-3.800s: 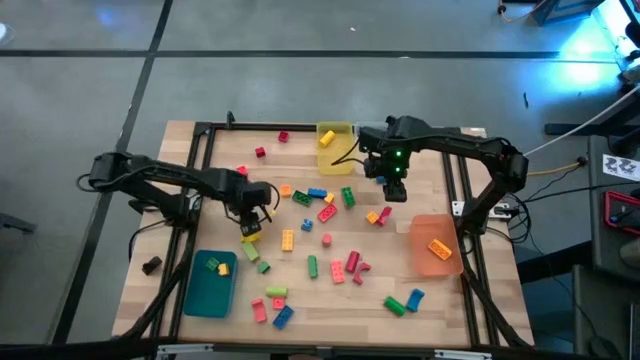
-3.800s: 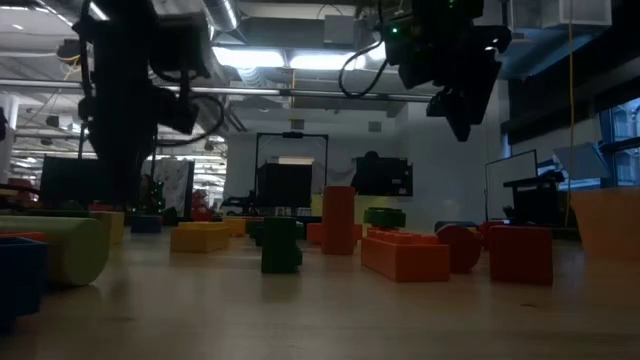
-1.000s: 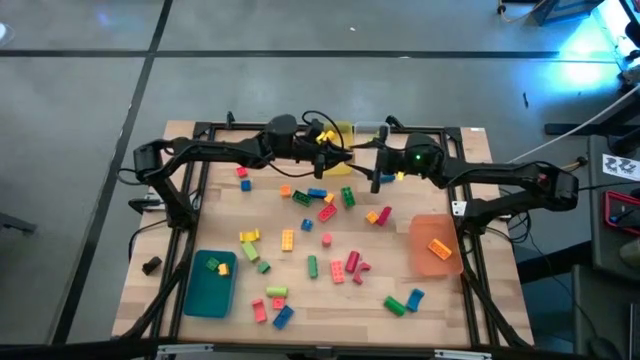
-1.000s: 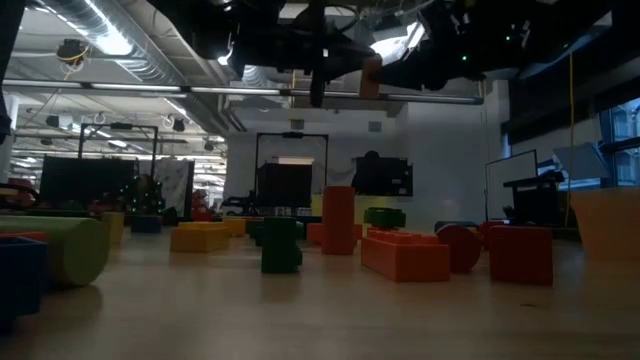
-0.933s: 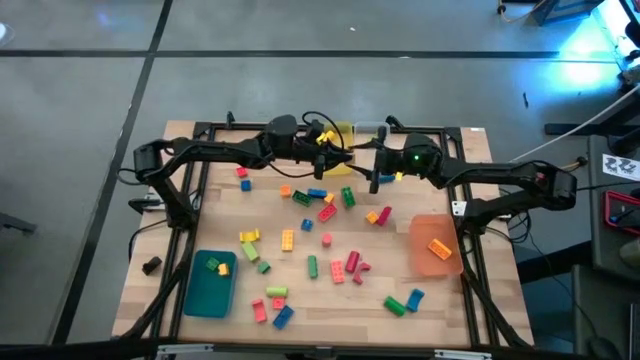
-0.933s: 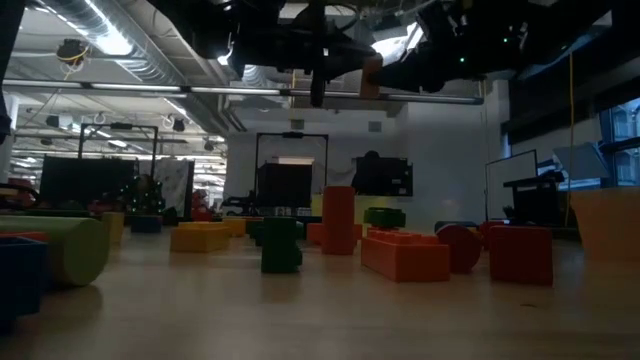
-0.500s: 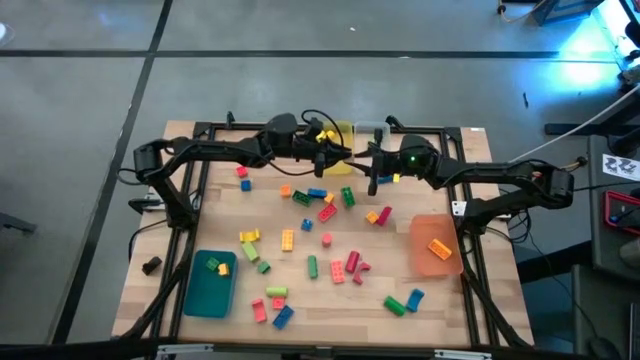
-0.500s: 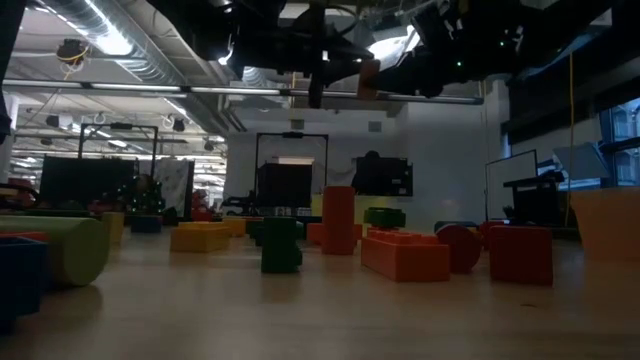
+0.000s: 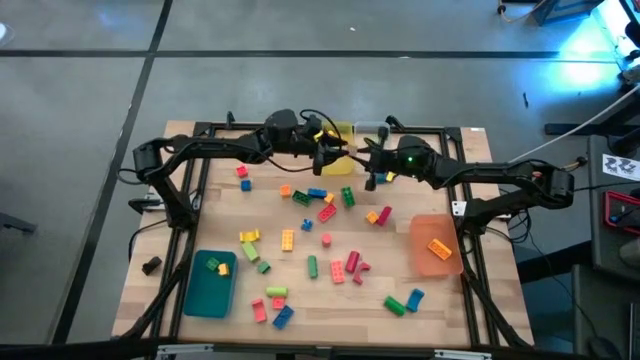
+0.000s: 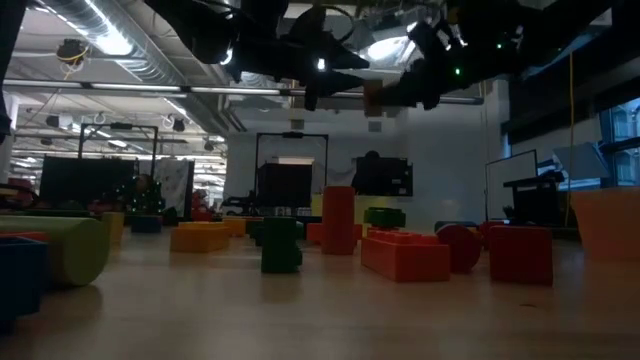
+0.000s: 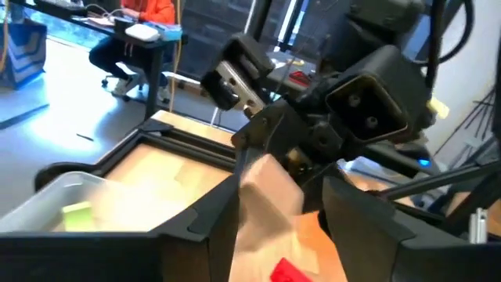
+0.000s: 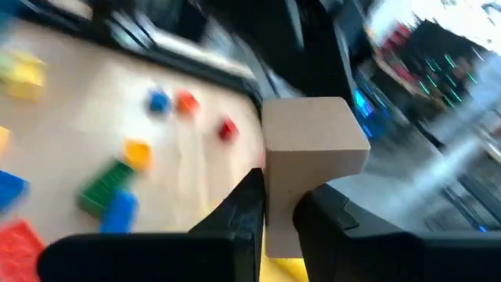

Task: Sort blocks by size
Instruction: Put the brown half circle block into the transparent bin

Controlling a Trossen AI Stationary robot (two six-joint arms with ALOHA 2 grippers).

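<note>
High above the table's far middle, my two grippers meet nose to nose. Between them hangs a tan block, seen also in the right wrist view and the low view. My right gripper is shut on it. My left gripper is open, with a finger on either side of the same block and a gap on one side. In the high view the left gripper and the right gripper nearly touch. Coloured blocks lie scattered flat on the table below. My right gripper pinches the tan block's lower part between its two fingers, and most of the block stands out past the fingers. The fingers come about level from the table's right side. The block is lifted clear, high above the table. Whether a left finger touches the block cannot be told.
A yellow bin and a clear bin stand at the far edge just behind the grippers. An orange bin sits at the right and a teal bin at the near left. Metal frame rails run along the table's sides.
My right gripper has swung a little toward the left gripper and shut on the tan block. My left gripper has rolled and opened off it. The block now hangs between the grippers in the low view.
</note>
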